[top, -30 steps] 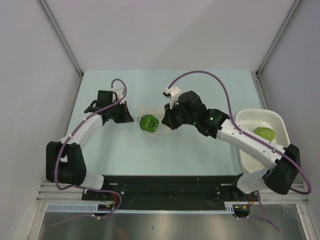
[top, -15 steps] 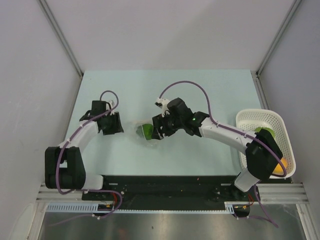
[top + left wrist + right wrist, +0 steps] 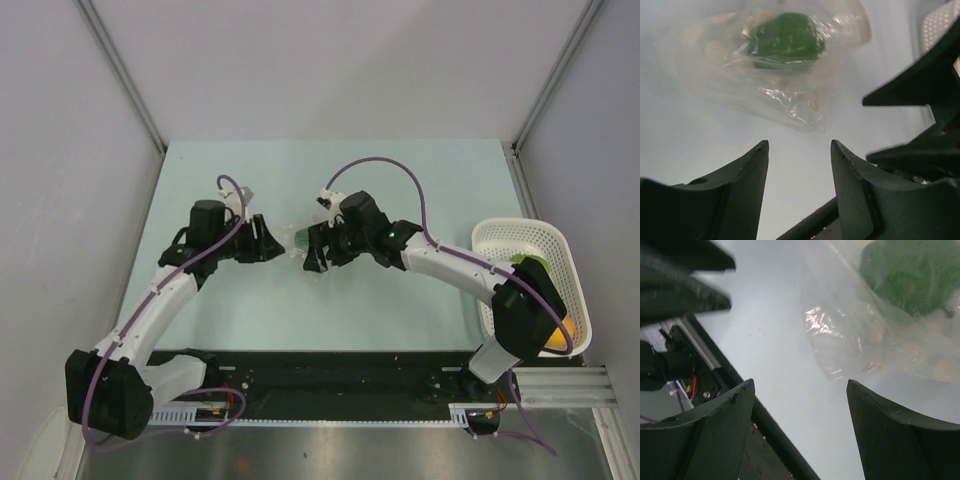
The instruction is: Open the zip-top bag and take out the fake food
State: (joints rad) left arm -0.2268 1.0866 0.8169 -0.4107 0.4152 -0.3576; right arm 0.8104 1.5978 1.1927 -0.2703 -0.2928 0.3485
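Observation:
The clear zip-top bag (image 3: 297,243) lies on the table between my two grippers, with a dark green fake fruit (image 3: 301,238) inside it. In the left wrist view the bag (image 3: 790,85) and the fruit (image 3: 787,37) lie just beyond my left gripper (image 3: 799,145), which is open with only bare table between its fingers. My right gripper (image 3: 800,384) is open too; the bag's crinkled edge (image 3: 850,340) lies just ahead of its right finger, and the fruit (image 3: 910,275) sits further in. From above, the left gripper (image 3: 275,244) and right gripper (image 3: 316,256) flank the bag closely.
A white mesh basket (image 3: 525,235) stands at the right table edge, holding a light green fruit (image 3: 530,264) and an orange one (image 3: 563,331). The right arm's links reach across above the basket. The black rail of the arm bases runs along the near edge (image 3: 330,370).
Both grippers were shut, only the right one on the bag, and have opened, letting it go. The left gripper drew back left, then returned to the bag. The right gripper shifted left and lower.

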